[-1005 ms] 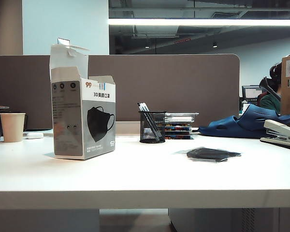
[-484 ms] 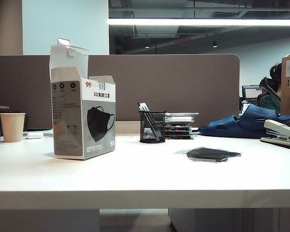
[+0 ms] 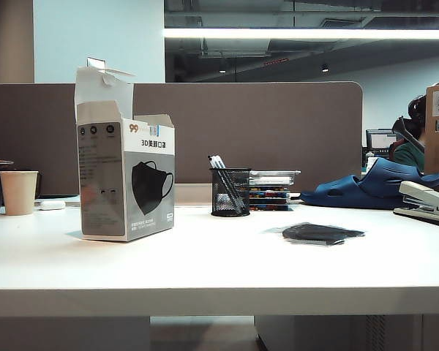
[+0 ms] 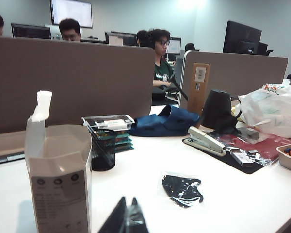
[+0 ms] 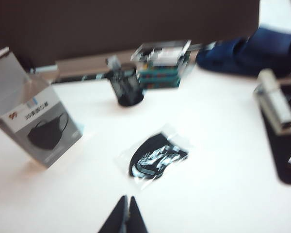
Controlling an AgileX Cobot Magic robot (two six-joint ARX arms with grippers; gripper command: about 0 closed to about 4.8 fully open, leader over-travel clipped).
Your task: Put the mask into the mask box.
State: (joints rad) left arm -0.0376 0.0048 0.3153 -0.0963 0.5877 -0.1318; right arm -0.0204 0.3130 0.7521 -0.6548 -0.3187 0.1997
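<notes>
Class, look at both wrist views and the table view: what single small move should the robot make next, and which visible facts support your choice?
Probably open the right gripper and lower it toward the mask. Its jaws are shut, apart from the mask, which lies flat in its wrapper on the table. The mask box stands upright, flaps open, ready to receive. The left gripper, also shut, sits nearer the box.

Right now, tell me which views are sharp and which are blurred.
Exterior view: sharp, evenly lit, mask and mask box crisp. Left wrist view: fairly clear, left gripper shut at the frame edge, bright ceiling glare. Right wrist view: smeared throughout, right gripper shut, wrapper glinting.
</notes>
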